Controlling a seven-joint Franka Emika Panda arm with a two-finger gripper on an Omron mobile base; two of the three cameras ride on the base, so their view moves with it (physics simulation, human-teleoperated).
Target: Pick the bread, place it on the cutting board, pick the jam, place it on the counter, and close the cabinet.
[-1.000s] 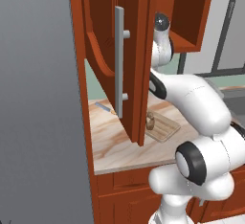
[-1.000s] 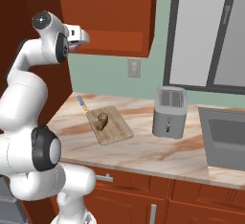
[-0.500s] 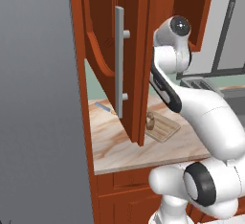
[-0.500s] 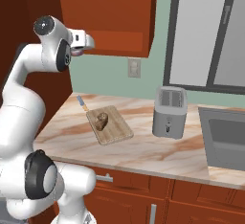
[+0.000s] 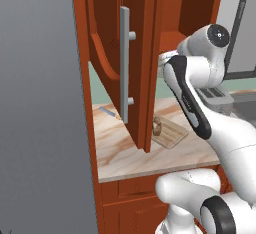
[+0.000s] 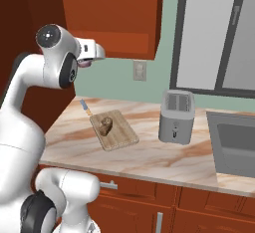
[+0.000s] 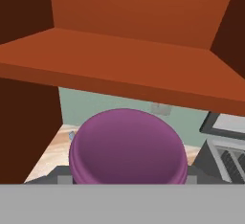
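My gripper (image 6: 89,60) is shut on the jam (image 7: 128,149), a jar with a round purple lid, held up in front of the cabinet (image 6: 114,8) and just below its shelf (image 7: 119,60). The purple of the jam (image 6: 85,64) peeks out under the hand. The cabinet door (image 5: 107,53) with its grey bar handle (image 5: 124,63) stands wide open. The bread (image 6: 105,124) stands on the cutting board (image 6: 122,136), which lies on the counter (image 6: 164,152). From the left base view, the bread (image 5: 157,127) and cutting board (image 5: 172,134) sit just past the door's edge.
A silver toaster (image 6: 175,117) stands right of the board, with a sink (image 6: 234,142) beyond it. A small blue-handled utensil (image 6: 85,106) lies near the back wall. A grey panel (image 5: 40,103) blocks the left side. Bare counter lies in front of the toaster.
The hand has come a little down and to the right with the jam, away from the cabinet's inside. The arm's elbow has swung round. Bread, board and door have not moved.
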